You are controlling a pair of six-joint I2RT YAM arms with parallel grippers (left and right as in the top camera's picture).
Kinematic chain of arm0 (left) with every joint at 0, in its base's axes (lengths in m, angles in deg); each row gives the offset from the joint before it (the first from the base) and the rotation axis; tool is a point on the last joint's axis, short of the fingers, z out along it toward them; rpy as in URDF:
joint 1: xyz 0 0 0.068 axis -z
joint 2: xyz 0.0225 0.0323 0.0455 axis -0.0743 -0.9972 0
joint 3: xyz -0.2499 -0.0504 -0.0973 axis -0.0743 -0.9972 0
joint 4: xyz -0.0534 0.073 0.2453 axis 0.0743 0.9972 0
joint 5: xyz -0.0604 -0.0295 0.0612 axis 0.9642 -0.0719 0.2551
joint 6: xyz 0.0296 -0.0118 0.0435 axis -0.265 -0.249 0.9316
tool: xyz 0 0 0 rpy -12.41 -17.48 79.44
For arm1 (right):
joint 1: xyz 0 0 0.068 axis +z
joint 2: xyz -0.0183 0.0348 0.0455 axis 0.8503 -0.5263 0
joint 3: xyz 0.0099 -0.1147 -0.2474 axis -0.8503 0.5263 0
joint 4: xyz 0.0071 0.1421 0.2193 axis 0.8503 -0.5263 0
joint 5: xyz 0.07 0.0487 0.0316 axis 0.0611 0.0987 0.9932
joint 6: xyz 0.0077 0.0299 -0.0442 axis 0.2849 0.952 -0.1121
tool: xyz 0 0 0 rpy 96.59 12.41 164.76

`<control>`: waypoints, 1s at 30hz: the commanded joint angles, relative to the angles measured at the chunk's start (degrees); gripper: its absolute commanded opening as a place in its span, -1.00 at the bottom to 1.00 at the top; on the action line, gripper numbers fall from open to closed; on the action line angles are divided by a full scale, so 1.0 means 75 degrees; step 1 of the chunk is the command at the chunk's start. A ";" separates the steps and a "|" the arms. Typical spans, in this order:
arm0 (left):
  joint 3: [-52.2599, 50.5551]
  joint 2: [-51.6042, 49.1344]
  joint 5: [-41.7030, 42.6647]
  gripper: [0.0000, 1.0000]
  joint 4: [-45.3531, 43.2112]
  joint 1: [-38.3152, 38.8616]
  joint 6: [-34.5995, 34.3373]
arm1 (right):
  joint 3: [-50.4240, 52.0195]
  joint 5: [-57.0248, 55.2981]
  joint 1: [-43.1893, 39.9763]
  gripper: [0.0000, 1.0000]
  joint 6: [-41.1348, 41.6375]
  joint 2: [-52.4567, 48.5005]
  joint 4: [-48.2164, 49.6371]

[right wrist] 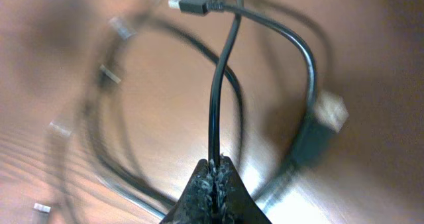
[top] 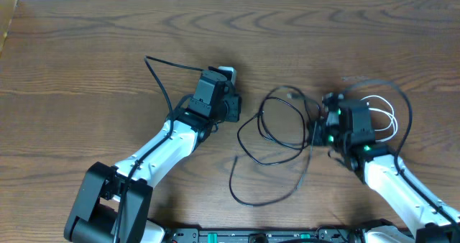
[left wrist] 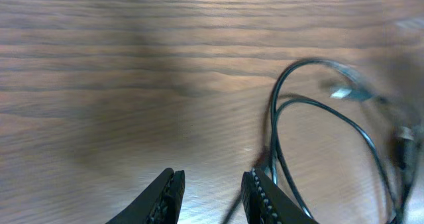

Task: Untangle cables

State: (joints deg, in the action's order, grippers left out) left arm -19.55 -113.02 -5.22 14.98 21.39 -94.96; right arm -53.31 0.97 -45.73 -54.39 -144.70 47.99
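The long black cable (top: 269, 139) lies in loose loops on the table between the arms, with a tail curling toward the front. My right gripper (top: 316, 131) is shut on it; in the right wrist view the black cable (right wrist: 218, 98) rises from the closed jaws (right wrist: 216, 166) past a plug end (right wrist: 189, 4) and out of the top of the view. The white cable (top: 384, 117) lies in loops to the right of the right gripper. My left gripper (top: 233, 108) is open and empty just left of the black loops; in its wrist view the jaws (left wrist: 213, 187) are apart with the black cable (left wrist: 311, 105) to their right.
A thicker black wire (top: 159, 81) runs from the left arm toward the back. The wooden table (top: 86, 56) stretches to the back and left. The arm bases stand at the front edge.
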 commanded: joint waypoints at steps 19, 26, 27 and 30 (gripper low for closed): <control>0.0099 0.0105 0.1128 0.10 0.0463 -0.1478 -0.0723 | -0.2763 0.0125 0.2739 -0.98 0.0968 -0.2017 -0.0236; 0.0099 0.0105 0.2165 0.18 0.0347 -0.1818 -0.0664 | -0.3858 0.0166 0.2562 -0.98 0.0070 -0.1422 -0.1285; 0.0099 0.0105 0.2165 0.18 0.0347 -0.1818 -0.0664 | -0.4042 0.0052 0.2535 -0.98 -0.0041 -0.1276 -0.1545; 0.0099 0.0105 0.2168 0.19 0.0347 -0.1816 -0.0667 | -0.4590 -0.0708 0.2445 -0.98 -0.0361 -0.0769 -0.2346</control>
State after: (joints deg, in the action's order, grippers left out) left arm -19.55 -113.02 8.42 17.64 7.95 -99.68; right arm -83.41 0.93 -26.57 -52.46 -155.45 32.53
